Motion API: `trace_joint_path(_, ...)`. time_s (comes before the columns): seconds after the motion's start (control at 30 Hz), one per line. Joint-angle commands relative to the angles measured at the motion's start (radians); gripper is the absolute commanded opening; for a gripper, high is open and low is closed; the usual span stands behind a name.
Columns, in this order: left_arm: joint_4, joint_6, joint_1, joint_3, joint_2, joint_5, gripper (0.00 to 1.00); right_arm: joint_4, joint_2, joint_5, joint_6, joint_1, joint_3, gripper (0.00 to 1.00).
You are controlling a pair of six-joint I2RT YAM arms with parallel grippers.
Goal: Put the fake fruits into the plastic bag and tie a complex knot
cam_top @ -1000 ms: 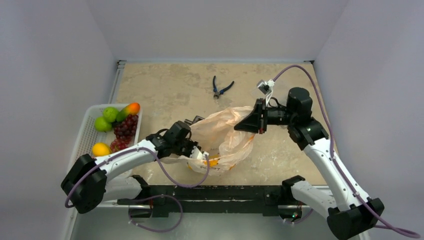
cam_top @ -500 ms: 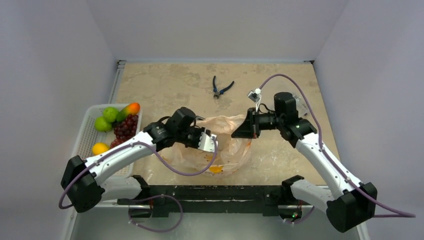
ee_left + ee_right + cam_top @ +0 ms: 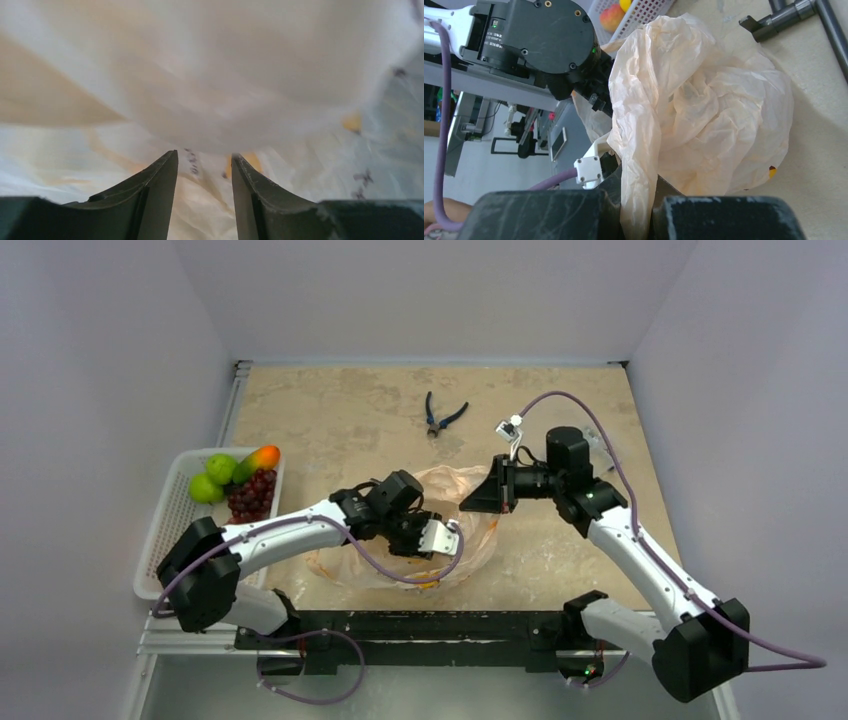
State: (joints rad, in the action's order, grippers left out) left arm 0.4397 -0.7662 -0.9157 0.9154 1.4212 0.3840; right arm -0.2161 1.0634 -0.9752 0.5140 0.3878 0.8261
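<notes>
- The plastic bag (image 3: 478, 540) lies crumpled on the table (image 3: 330, 425), near the front edge and between the two arms. Its thin peach film is heaped up loosely.
- A small yellow-orange patch shows through the film low at the bag's near side. I cannot tell whether it is print or a fruit.
- The right gripper (image 3: 636, 205) is clamped tight on a gathered strand of the bag's upper edge. The film runs down between its fingers (image 3: 724, 215) with no gap left, and the strand is lifted above the rest of the bag.
- The left gripper (image 3: 202, 160) is pushed into the bag, with film across its whole wrist view. Its fingers (image 3: 160, 195) stand a moderate way apart. Nothing sits between them, and the film lies just beyond the tips.
- The other fake fruits are well to the left in the mesh basket (image 3: 165, 530): two green round fruits (image 3: 213, 478), a mango (image 3: 262, 457) and grapes toward its far end, with a yellow fruit and a red-yellow one nearer the front.
- A pair of pliers (image 3: 443, 418) lies farther back on the table, apart from the bag and both arms.
</notes>
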Motion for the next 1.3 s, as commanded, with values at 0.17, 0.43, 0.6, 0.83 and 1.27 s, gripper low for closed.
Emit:
trace_joint_path(0.17,0.077,0.26,0.121,0.102,-0.221,0.196,0.78,0.024,-0.159,0.184,0.088,-0.027,-0.155,0.0)
trace_joint_path(0.43,0.297,0.663,0.262,0.662,-0.157,0.192,1.0,0.049,-0.208,0.264,0.082,-0.038,-0.136,0.0)
trace_joint_path(0.6,0.536,0.575,0.478,0.699,-0.187,0.046,1.0,0.02,-0.225,0.286,0.061,-0.056,-0.123,0.0)
trace_joint_path(0.83,0.8,0.371,0.96,0.633,-0.247,-0.019,1.0,0.013,-0.227,0.278,0.065,-0.06,-0.13,0.0)
trace_joint_path(1.27,0.812,-0.058,1.538,0.257,-0.246,-0.23,0.99,0.009,-0.154,0.189,-0.023,-0.059,-0.079,0.0)
